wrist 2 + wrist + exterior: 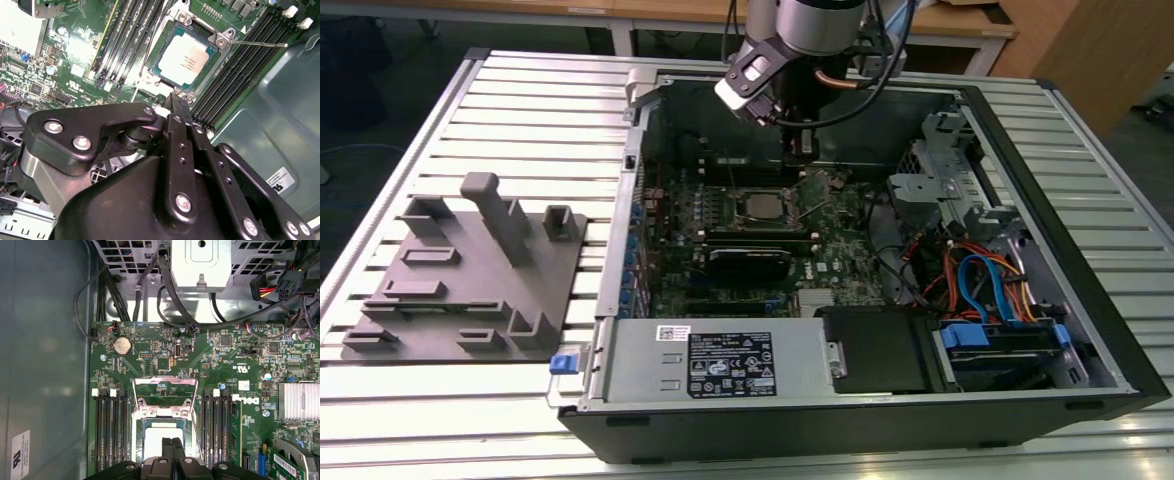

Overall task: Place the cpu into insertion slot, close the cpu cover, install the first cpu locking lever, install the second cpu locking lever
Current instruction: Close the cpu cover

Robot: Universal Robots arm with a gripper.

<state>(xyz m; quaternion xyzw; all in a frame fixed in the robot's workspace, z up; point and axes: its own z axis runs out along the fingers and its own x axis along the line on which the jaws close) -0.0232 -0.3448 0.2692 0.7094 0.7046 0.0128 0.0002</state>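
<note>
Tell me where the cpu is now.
In the second wrist view the cpu sits in the insertion slot between two banks of memory slots, just beyond the gripper.

Room light comes from overhead, even and fairly bright. In the exterior view the slatted table (pixel 520 110) glares near white along its front edge, while the inside of the open computer case (pixel 854 430) lies in shade. In the second wrist view the cpu (pixel 184 56) carries a pale sheen, the finned heatsink (pixel 17 27) burns out white, and the black gripper (pixel 176 98) shows only soft highlights.
</note>
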